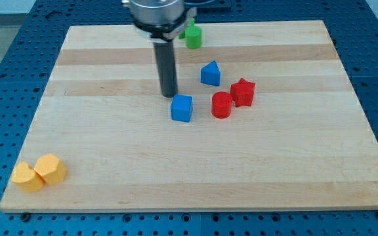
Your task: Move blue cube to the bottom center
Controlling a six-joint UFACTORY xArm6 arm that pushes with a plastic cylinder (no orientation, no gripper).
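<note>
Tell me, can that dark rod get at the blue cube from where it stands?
Probably yes. My tip sits just above-left of the blue cube, nothing between them, so pushing it toward the view's bottom looks open.

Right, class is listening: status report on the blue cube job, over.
My tip just above-left of blue cube, close behind it. Cube mid-board, not yet at bottom center. Path toward view's bottom open; red cylinder sits off to cube's right.

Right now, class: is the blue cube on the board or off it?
On. The blue cube sits flat on the wooden board, my tip just above-left.
</note>
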